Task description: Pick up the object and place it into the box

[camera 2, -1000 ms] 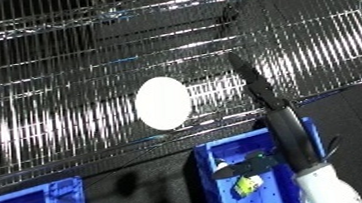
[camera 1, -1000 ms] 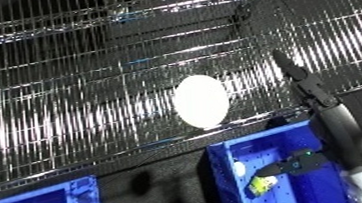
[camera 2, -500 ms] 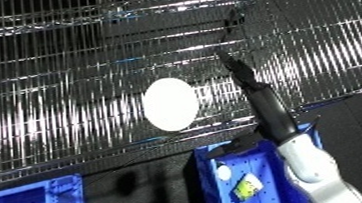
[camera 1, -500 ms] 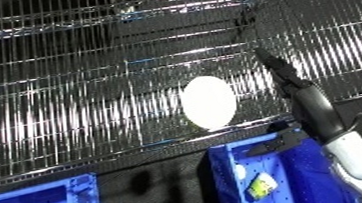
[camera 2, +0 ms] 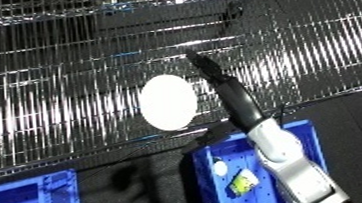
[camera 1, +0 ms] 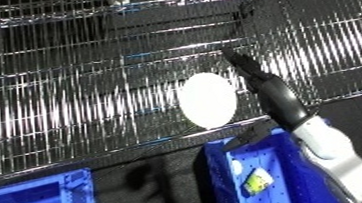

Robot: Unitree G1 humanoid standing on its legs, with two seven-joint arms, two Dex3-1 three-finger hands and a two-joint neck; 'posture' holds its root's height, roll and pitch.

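Wire shelf (camera 1: 89, 109): fills upper and middle view, 9 to 3 o'clock.
Oval object (camera 1: 207, 99): on the shelf, centre, near its front edge.
Right hand (camera 2: 219, 85): just beside the object at its 3 o'clock, reaching over the shelf toward 11 o'clock.
Right bin (camera 2: 203, 161): below the shelf, 5 o'clock, small items inside.
Left bin (camera 1: 70, 183): below the shelf, 7 o'clock.
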